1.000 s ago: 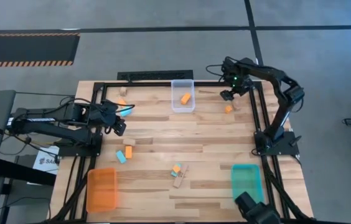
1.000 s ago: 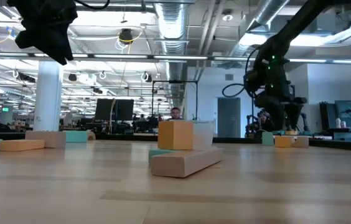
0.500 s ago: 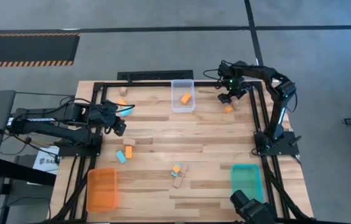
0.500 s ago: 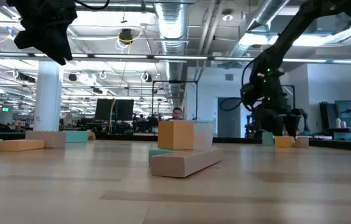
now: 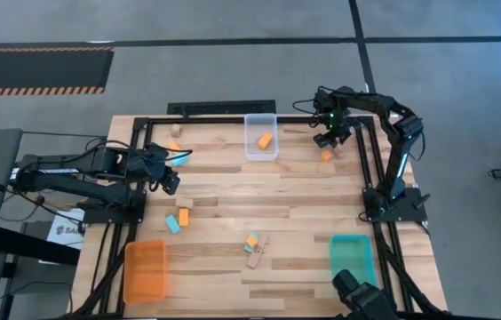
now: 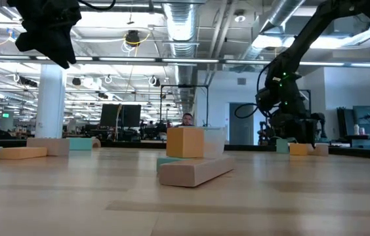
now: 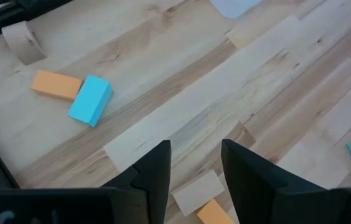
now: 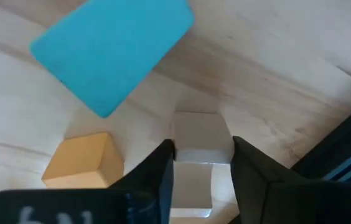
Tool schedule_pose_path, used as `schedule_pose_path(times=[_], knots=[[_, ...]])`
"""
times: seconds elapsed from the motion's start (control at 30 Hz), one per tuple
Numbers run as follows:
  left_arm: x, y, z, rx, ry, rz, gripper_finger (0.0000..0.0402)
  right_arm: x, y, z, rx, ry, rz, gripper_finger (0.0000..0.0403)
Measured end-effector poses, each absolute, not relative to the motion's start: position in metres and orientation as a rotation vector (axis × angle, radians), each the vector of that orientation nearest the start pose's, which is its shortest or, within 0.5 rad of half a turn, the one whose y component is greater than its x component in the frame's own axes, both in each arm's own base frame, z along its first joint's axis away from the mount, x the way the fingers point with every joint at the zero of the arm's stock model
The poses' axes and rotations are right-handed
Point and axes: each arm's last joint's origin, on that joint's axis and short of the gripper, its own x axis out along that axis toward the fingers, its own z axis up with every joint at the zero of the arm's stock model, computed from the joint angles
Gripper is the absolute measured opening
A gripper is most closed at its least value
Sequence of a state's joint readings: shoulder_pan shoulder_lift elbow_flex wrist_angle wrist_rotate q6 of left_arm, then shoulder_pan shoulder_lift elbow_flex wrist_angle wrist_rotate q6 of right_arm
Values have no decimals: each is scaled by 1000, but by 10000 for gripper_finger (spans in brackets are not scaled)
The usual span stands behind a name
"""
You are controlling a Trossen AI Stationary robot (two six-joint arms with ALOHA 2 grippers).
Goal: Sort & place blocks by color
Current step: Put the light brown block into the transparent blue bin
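High view shows one orange block [image 5: 265, 140] lying diagonally in the clear tray [image 5: 261, 123], orange tray [image 5: 147, 268] and teal tray [image 5: 352, 258] bare, while the right gripper [image 8: 202, 163] grips a tan block [image 8: 199, 138], fingers closed on it, and the left gripper [image 5: 170, 180] hovers open.

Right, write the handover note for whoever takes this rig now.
Right gripper: low over the table's far right corner, fingers either side of a tan block, clamped on it; an orange block and a teal block lie next to it.
Left gripper: open, empty, above the left side.
Done: one orange block sits in the clear tray. The orange tray and teal tray look empty.
Left: the far-right cluster, the blocks at far left, left of centre and near centre.
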State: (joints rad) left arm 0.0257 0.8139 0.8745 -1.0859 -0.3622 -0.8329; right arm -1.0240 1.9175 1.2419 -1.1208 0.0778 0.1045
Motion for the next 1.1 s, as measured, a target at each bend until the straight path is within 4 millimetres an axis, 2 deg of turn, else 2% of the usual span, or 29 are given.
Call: schedule_pose_path(times=[0.13,0.3,0.47,0.6,0.67,0.8,0.93,1.1], knots=[[129,14,289,-577,798,745,130,163,-272,151,920,1626,-872,122],[129,14,289,-565,802,740,130,166,-268,158,914,1657,-841,146],[129,14,289,-522,807,733,130,174,-259,187,906,1559,-774,146],[130,14,290,-486,800,713,130,184,-240,222,925,1418,-728,133],[132,14,292,-461,785,689,130,191,-224,239,935,1344,-679,131],[136,14,295,-406,759,646,130,207,-179,274,923,1234,-598,134],[139,14,297,-351,744,610,130,221,-122,300,924,1195,-546,134],[145,14,302,-290,693,547,130,230,-40,319,974,1214,-476,134]])
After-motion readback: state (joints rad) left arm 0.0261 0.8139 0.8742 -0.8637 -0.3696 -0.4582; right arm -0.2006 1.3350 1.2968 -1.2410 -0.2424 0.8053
